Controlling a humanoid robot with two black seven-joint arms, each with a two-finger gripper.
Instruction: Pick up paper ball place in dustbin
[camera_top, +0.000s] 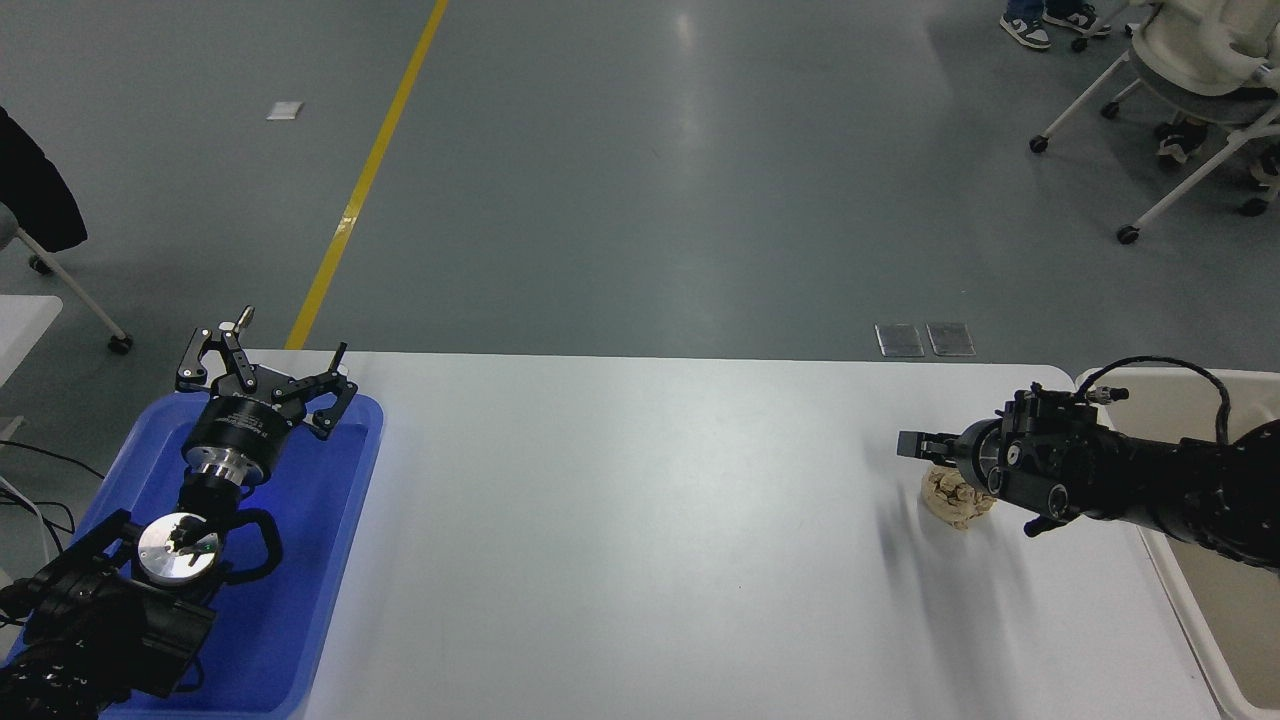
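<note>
Right gripper (918, 444) low over paper ball (952, 502), set for grasp; jaw spread unclear. Dustbin (1165, 570) to the right; left gripper (262, 372) spread, parked.

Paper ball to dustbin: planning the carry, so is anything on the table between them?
Nothing visible lies on the table between the paper ball and the dustbin; only the right gripper and its arm reach over that stretch.

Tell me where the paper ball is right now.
In the head view the paper ball lies on the white table at its right side, just left of the dustbin, partly hidden by the right gripper reaching over it.
</note>
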